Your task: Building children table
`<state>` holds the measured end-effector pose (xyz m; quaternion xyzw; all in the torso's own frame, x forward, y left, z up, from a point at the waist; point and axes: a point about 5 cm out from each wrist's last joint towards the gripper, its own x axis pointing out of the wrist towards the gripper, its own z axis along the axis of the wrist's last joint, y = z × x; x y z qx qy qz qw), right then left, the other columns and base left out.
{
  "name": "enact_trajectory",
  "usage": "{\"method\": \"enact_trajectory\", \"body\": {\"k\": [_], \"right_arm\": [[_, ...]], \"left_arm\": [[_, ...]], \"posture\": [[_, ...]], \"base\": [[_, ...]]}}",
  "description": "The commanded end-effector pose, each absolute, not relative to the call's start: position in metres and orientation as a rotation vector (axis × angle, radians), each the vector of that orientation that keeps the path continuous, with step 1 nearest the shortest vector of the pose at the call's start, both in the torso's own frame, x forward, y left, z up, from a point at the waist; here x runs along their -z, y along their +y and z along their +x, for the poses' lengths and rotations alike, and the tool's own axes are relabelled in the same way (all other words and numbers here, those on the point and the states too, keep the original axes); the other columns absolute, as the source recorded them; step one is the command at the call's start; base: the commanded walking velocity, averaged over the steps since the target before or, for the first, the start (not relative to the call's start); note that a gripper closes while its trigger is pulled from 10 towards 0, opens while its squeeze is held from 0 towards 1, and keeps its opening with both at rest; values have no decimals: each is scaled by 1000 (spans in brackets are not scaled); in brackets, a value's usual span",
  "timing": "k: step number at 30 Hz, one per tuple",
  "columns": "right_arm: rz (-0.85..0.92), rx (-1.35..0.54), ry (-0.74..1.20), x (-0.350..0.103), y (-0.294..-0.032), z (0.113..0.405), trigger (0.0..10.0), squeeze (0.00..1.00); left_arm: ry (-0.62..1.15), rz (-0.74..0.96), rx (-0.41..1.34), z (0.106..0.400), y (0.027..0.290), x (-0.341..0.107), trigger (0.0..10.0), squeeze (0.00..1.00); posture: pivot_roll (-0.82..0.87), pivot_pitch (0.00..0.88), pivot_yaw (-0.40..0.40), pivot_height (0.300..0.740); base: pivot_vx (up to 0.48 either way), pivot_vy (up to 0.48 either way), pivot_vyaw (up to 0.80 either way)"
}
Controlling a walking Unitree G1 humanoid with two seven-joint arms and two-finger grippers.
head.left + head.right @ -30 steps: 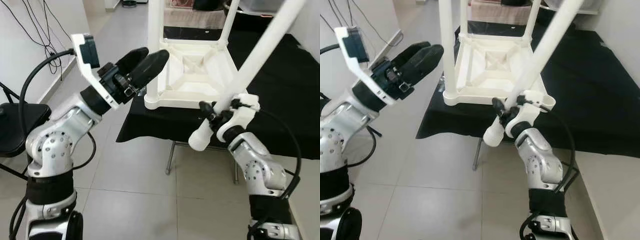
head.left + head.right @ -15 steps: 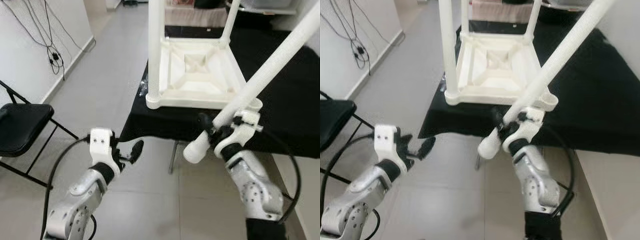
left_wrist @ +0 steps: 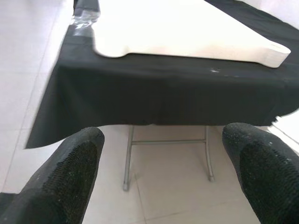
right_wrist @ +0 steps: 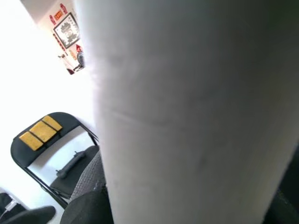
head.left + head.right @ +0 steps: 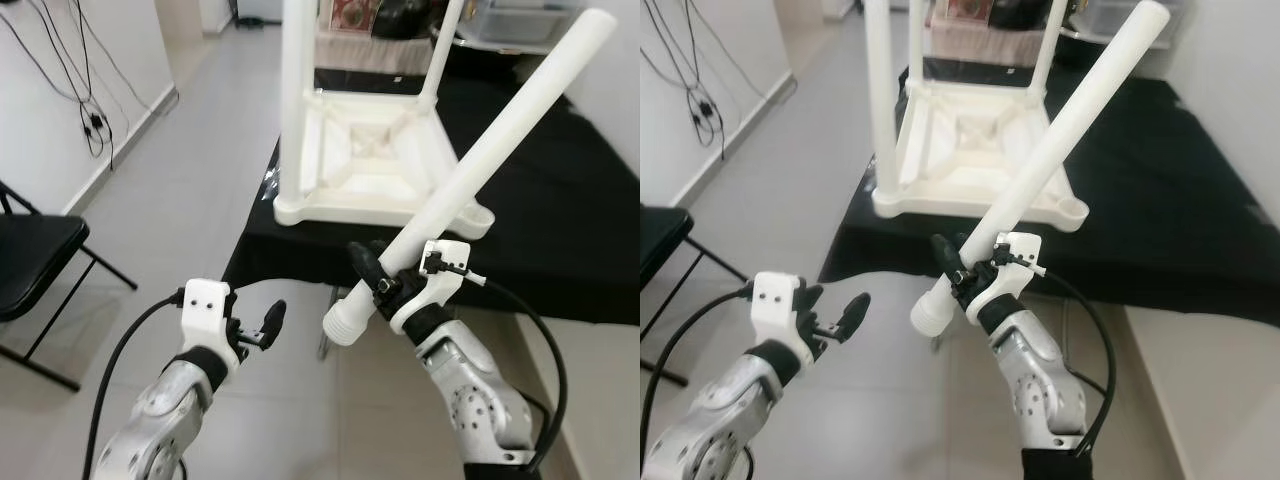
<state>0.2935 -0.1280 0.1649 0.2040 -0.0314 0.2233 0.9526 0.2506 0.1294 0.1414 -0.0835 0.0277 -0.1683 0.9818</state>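
Here the right tool (image 5: 385, 285) grips a white table leg (image 5: 470, 180) tilted before the upturned children table (image 5: 375, 160); the left tool (image 5: 262, 328) hangs open, low.

Upside-down kids table (image 5: 385, 165) sits on cloth-covered table (image 5: 560, 230) ahead, near its front-left corner. Folding chair (image 5: 30, 265) off to the left on the floor.

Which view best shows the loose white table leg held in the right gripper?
The right eye view: the table leg shows whole, tilted, clamped in the right gripper. The left eye view shows it likewise. The right wrist view shows a blurred close-up of its side.
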Motion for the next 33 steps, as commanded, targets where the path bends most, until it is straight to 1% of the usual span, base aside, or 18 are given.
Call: {"method": "enact_trajectory", "body": {"k": [1, 3, 4, 5, 9, 11, 13, 14, 16, 18, 20, 21, 24, 26, 28, 29, 32, 33], "right_arm": [[378, -406, -54, -160, -135, 296, 10000, 0], [341, -381, -49, -159, -136, 299, 10000, 0], [261, -337, -38, -158, -139, 303, 10000, 0], [142, -269, -31, -156, -145, 307, 10000, 0], [142, -254, -40, -157, -147, 307, 10000, 0], [188, -286, -50, -158, -149, 306, 10000, 0], [188, -286, -50, -158, -149, 306, 10000, 0], [237, -316, -48, -156, -150, 305, 10000, 0], [230, -335, -46, -155, -150, 304, 10000, 0], [240, -346, -55, -156, -150, 303, 10000, 0], [211, -318, -53, -156, -151, 305, 10000, 0], [188, -317, -62, -157, -152, 306, 10000, 0], [202, -314, -85, -161, -152, 307, 10000, 0], [142, -291, -112, -167, -157, 312, 10000, 0], [142, -291, -112, -167, -157, 312, 10000, 0], [110, -255, -136, -175, -161, 317, 10000, 0], [142, -250, -153, -181, -163, 320, 10000, 0], [176, -256, -179, -190, -165, 321, 10000, 0]], "left_arm": [[52, -162, 336, 251, 125, -140, 10000, 0], [43, -147, 331, 252, 126, -140, 10000, 0], [35, -139, 302, 253, 127, -141, 10000, 0], [24, -129, 274, 255, 130, -142, 10000, 0], [11, -122, 274, 254, 130, -142, 10000, 0], [11, -105, 292, 252, 128, -141, 10000, 0], [11, -105, 292, 252, 128, -141, 10000, 0], [9, -103, 318, 251, 126, -141, 10000, 0], [7, -103, 331, 250, 125, -141, 10000, 0], [-1, -117, 338, 250, 124, -142, 10000, 0], [-10, -127, 332, 252, 124, -143, 10000, 0], [-19, -134, 325, 254, 124, -145, 10000, 0], [-26, -136, 325, 256, 123, -146, 10000, 0], [-41, -135, 333, 260, 122, -149, 10000, 0], [-41, -135, 333, 260, 122, -149, 10000, 0], [-55, -135, 348, 262, 120, -153, 10000, 0], [-62, -134, 357, 264, 119, -154, 10000, 0], [-72, -136, 371, 265, 117, -157, 10000, 0]], "posture": [[-55, 66, -32, 740], [-51, 61, -34, 740], [-53, 56, -32, 740], [-51, 50, -34, 740], [-51, 50, -34, 740], [-53, 49, -29, 740], [-53, 49, -29, 740], [-54, 49, -30, 740], [-56, 49, -30, 740], [-59, 50, -29, 740], [-59, 51, -31, 740], [-62, 50, -31, 740], [-58, 51, -32, 740], [-62, 51, -27, 740], [-62, 51, -27, 740], [-64, 51, -26, 740], [-66, 51, -25, 740], [-66, 53, -24, 740]], "base": [[0, 0, 0], [0, 0, 0], [0, 0, 0], [0, 0, 0], [0, 0, 0], [0, 0, 0], [0, 0, 0], [0, 0, 0], [0, 0, 800], [311, 0, 800], [326, 0, 0], [334, 0, 800], [339, 0, 800], [339, 0, 400], [341, 0, 800], [341, 0, 0], [354, 0, 0], [360, 0, 0]]}}
